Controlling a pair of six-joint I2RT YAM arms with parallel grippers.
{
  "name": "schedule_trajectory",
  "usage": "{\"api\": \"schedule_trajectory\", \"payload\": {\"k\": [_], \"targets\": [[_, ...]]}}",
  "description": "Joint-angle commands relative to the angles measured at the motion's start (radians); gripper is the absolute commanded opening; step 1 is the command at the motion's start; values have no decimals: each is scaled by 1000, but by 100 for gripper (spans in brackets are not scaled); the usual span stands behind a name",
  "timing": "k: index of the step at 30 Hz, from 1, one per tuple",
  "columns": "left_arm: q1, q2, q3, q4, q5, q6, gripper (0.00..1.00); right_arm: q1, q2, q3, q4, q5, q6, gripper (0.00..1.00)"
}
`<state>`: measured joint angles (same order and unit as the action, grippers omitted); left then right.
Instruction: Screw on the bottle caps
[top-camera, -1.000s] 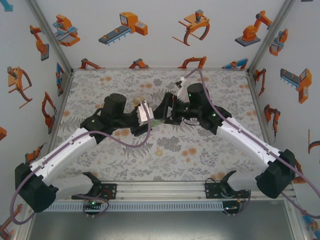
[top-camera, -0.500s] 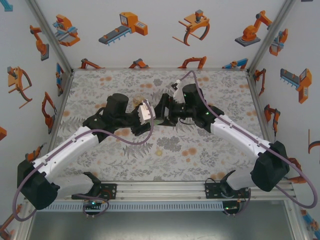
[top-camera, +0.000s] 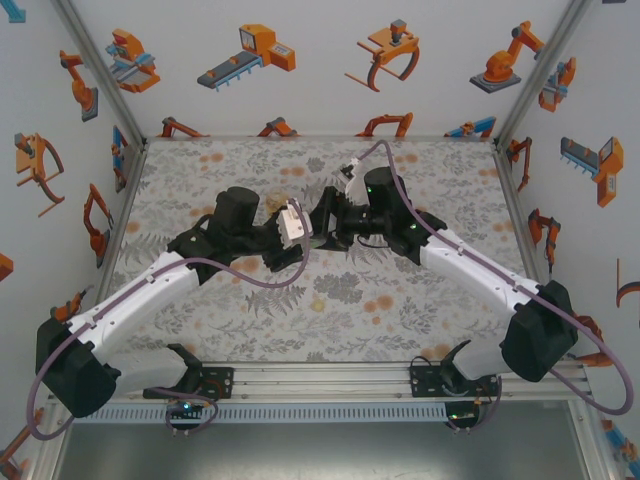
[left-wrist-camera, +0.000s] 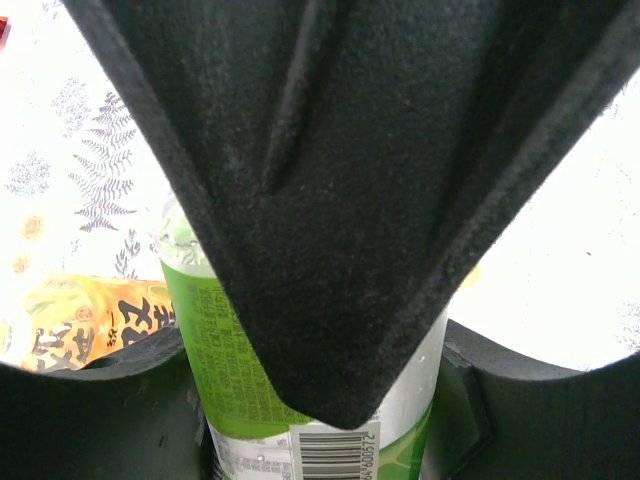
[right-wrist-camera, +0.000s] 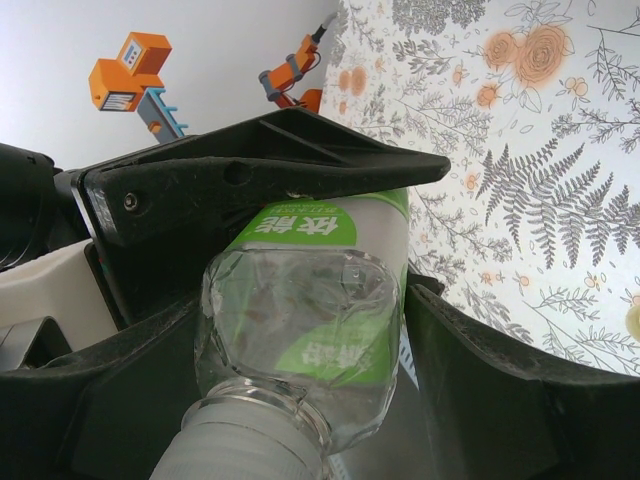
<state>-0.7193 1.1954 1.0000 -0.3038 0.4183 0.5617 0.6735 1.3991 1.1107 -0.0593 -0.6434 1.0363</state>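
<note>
My two arms are meeting over the middle of the flowered worktop (top-camera: 400, 300), with the left pincer (top-camera: 303, 232) and the right pincer (top-camera: 322, 225) standing nose to nose. I am gripping the slim bottle (left-wrist-camera: 235, 370) with the green label in my left pincer. Its fingers (left-wrist-camera: 90, 410) are pressing on either side of the body, near the barcode. In the right wrist view one of those left fingers is lying along the bottle's labelled side. The bottle is sitting between the two pincers, its capped neck (right-wrist-camera: 245, 445) pointing toward my right wrist camera. My right pincer is straddling the bottle's shoulder, one finger (right-wrist-camera: 520, 390) on each side and close against the plastic. Whether it is clamping or merely flanking, I cannot tell. One right finger is crossing most of the left wrist view in front of the bottle. The amber bottle (left-wrist-camera: 70, 325) with the yellow label is showing low on the left of that view, just beside the slim one.
</note>
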Motion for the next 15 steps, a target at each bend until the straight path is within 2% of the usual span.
{"api": "schedule_trajectory", "payload": {"k": [1,15], "targets": [[-7,-1,28,-18,-23,-1,38,0,-4,1,-38,33,-24,44],[1,-85,-51,103,-18,-28,76,-42,-48,40,-207,108,-147,39]]}}
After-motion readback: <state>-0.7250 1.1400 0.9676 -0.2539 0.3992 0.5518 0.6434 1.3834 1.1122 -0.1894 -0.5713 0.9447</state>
